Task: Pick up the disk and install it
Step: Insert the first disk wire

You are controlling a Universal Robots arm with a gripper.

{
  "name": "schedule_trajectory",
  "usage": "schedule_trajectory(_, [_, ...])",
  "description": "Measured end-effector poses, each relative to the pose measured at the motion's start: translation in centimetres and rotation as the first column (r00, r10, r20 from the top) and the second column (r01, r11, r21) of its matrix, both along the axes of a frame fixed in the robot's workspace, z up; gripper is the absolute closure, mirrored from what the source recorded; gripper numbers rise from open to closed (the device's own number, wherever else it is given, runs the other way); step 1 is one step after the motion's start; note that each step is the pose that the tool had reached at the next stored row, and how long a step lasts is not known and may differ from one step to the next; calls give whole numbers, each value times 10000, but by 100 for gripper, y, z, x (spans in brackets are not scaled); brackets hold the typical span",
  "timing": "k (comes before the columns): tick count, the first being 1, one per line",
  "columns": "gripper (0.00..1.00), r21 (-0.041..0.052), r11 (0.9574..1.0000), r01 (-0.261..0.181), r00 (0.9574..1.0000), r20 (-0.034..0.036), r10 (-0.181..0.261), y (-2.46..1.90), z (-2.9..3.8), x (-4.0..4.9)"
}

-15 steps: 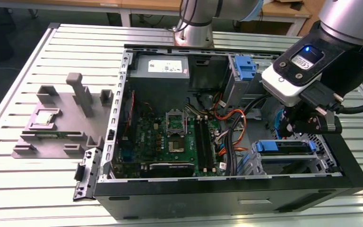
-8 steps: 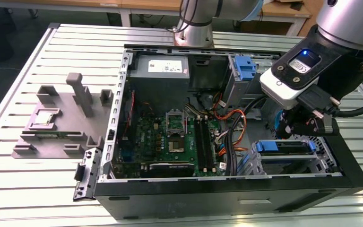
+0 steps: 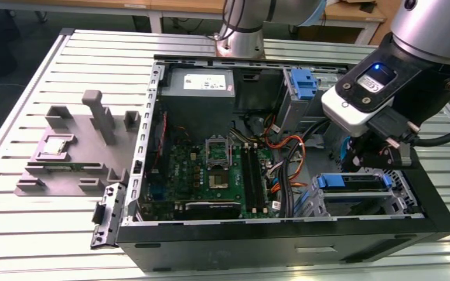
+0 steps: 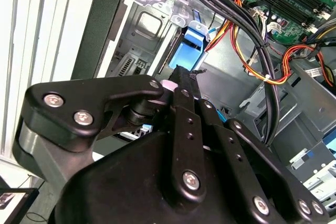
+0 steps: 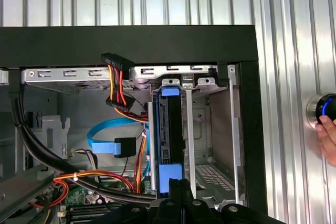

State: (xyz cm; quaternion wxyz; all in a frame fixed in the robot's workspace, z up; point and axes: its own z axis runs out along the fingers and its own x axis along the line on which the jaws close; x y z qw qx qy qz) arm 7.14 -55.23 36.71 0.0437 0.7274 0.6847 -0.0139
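Note:
The disk (image 5: 169,129) stands on edge in its blue caddy inside the metal drive cage (image 5: 210,124), at the case corner on the exterior view's right. There the caddy's blue top (image 3: 351,181) shows in the cage. My gripper (image 5: 178,188) hangs straight over it, fingers pressed together with no gap, their tips at the caddy's blue end tab. In the second wrist view the shut fingers (image 4: 184,85) point at the blue caddy (image 4: 188,51) just beyond them. The exterior view has the gripper (image 3: 365,164) low over the cage.
The open black computer case (image 3: 287,237) lies on a slatted metal table. Inside are a motherboard (image 3: 217,170), a grey power supply (image 3: 201,84), another blue caddy (image 3: 304,82) and cable bundles (image 5: 63,174). A grey fixture (image 3: 80,146) sits beside the case. A person's hand (image 5: 328,137) touches a button.

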Motion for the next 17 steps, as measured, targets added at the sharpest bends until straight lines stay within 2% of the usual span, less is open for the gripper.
schedule_trajectory(17, [90, 0, 10000, 0, 10000, 0, 0, 0, -51, 0])
